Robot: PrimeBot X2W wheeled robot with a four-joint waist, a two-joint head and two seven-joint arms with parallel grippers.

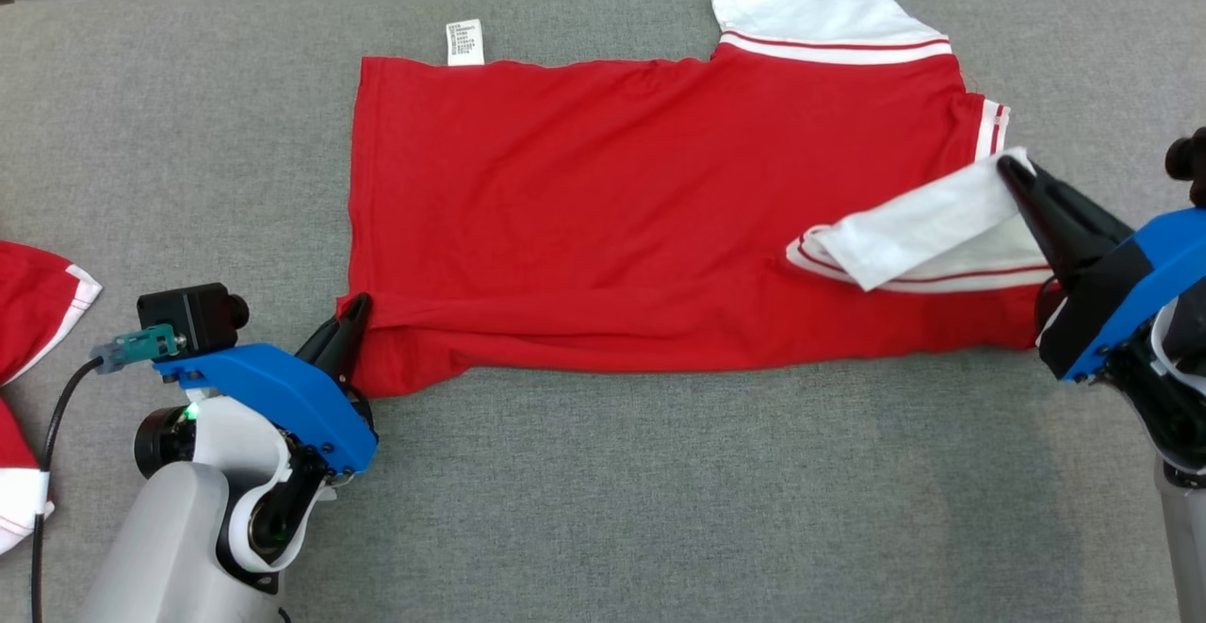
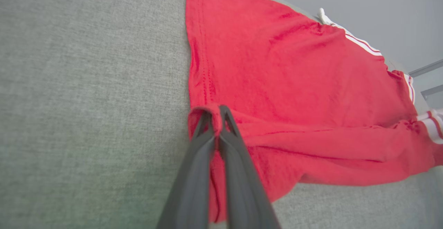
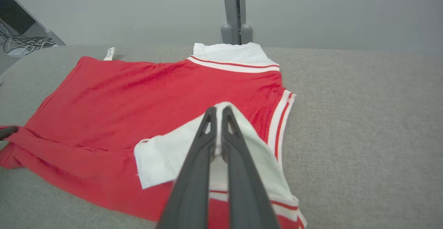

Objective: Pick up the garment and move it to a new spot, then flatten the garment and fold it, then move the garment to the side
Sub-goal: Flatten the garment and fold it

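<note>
Because a shirt folds neatly only when both ends move together, the big grey worktop [image 1: 603, 510] has the garment [image 1: 612, 208] lying flat across its middle, with one arm at each end of the near edge. It is a red shirt lying sideways, with its bottom hem to the left and its neck and sleeves to the right. The cloth looks soft and thin. Most of it is smooth, but the near edge is bunched into a long, loose roll. Another bit of red and white cloth [image 1: 28, 303] lies at the far left of the worktop, well apart from the shirt. The far sleeve [image 1: 820, 6] is white with red stripes and lies flat, pointing away from the robot. The near sleeve [image 1: 923, 227] is white too, and it is lifted and turned over onto the red part. I think this is the start of a fold, with the near side turned in onto the middle. The right fingers [image 1: 1036, 194] are pressed together on the tip of that near sleeve and hold it up. The left fingers [image 1: 349, 326] are pressed together on the near corner of the hem, low by the worktop. A small white label [image 1: 464, 42] sticks out from the far edge near the hem.
</note>
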